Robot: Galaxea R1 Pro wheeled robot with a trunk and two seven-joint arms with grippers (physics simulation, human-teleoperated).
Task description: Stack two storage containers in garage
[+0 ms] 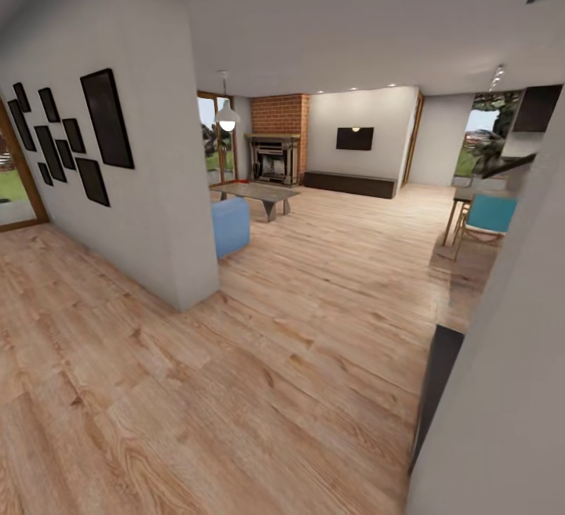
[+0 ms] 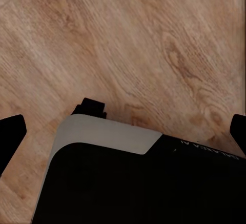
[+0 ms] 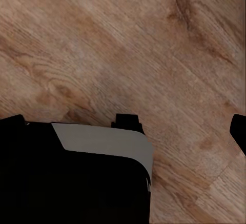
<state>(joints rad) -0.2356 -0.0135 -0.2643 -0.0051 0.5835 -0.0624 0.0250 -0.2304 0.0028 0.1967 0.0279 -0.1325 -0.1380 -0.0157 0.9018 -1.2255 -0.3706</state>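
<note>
Light wood-grain plank floor (image 1: 298, 358), blue sofa (image 1: 230, 226), red brick fireplace (image 1: 279, 138) (dark firebox), black wall frames (image 1: 107, 118), teal chair (image 1: 491, 213)

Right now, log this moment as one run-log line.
phase: in transit | room: living room, wood plank floor | ahead: brick fireplace, coffee table, blue sofa | left gripper: open, empty | right gripper: open, empty

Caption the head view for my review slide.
Robot faces the living room: brick fireplace, coffee table, blue sofa, wood plank floor.

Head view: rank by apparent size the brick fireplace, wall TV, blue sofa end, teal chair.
1. Brick fireplace
2. Blue sofa end and teal chair: look alike, no ranking; both sit nearer the camera.
3. Wall TV
</note>
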